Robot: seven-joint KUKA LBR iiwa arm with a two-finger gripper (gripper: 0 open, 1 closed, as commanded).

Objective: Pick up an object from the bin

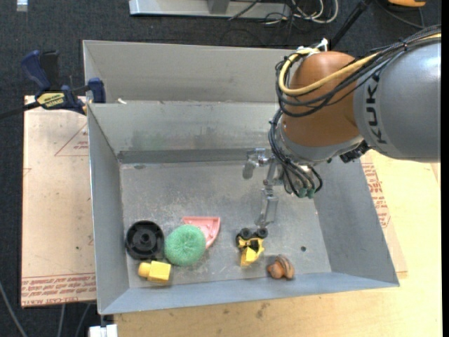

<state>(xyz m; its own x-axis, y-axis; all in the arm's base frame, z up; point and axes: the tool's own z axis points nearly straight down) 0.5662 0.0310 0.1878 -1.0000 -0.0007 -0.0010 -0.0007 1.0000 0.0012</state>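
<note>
The grey metal bin (105,188) is seen with its few loose things gathered along the lower edge of its floor, where the sloping walls would let them settle; the upper floor is left bare. The gripper (261,229) is lowered at the lower centre of the frame, carried by the arm from the right under its orange wrist cover (319,97); its tip is set just above, and seemingly touching, a small yellow-and-black toy-like piece (249,248). Whether the gripper is open or closed cannot be told, and nothing is seen to be gripped. That piece is judged the likely target, since it lies apart from its neighbours and can be approached from above without crowding; a small brown rounded lump (280,267) is placed just to its lower right.

Toward the lower left a cluster is formed: a black round ring-shaped part (144,239), a green round fuzzy scrubber (185,246) touching a flat pink plastic piece (205,225), and a yellow plastic block (155,271) below them; these are well apart from the gripper.
</note>
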